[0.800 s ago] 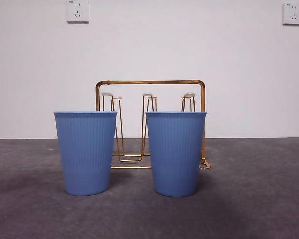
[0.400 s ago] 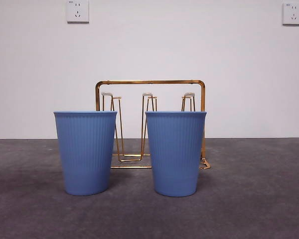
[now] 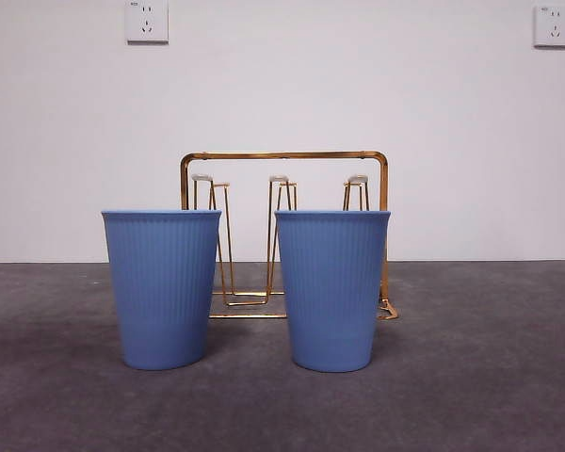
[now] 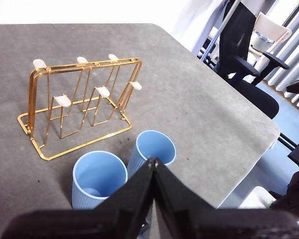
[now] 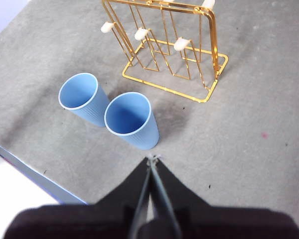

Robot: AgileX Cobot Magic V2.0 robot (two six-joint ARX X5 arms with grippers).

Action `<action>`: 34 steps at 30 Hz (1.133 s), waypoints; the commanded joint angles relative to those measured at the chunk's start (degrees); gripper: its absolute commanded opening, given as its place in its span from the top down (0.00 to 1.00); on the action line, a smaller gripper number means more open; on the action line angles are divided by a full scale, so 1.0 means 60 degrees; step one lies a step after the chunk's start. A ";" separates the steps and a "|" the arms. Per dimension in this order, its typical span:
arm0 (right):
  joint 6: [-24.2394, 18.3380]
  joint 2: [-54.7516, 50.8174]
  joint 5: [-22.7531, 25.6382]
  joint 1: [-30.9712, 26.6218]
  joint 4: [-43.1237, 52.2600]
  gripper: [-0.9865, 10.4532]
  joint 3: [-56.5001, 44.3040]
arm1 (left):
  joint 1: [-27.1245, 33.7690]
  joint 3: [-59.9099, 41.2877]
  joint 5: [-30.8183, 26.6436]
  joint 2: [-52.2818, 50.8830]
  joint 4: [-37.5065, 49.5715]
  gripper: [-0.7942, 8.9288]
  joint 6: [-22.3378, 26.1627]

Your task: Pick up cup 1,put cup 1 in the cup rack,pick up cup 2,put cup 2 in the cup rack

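Two blue ribbed cups upright, rack at twelve o'clock behind. Likely light, thin-walled; grip rim gently. Left hand, right hand closed, empty.

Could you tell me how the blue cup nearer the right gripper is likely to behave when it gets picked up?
The cup looks thin-walled, ribbed and empty, so it is probably light and may flex under a squeeze. It tapers to a narrow base, so a sideways nudge could tip it. The second cup stands close beside it and might get bumped.

Office: swivel chairs, wall sockets
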 commanded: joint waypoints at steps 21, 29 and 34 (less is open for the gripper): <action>0.0721 0.1341 -0.0736 0.0667 0.0066 0.45 0.0455 | -0.0809 0.0025 0.1931 0.0874 0.0193 0.14 -0.0565; 0.1122 0.3646 0.1315 0.2612 0.0066 0.45 0.1676 | -0.1548 0.0025 0.2623 0.1464 0.1078 0.14 -0.1202; 0.1359 0.5453 0.2652 0.3723 0.0098 0.45 0.2291 | -0.1869 0.0025 0.2852 0.1756 0.1293 0.15 -0.1333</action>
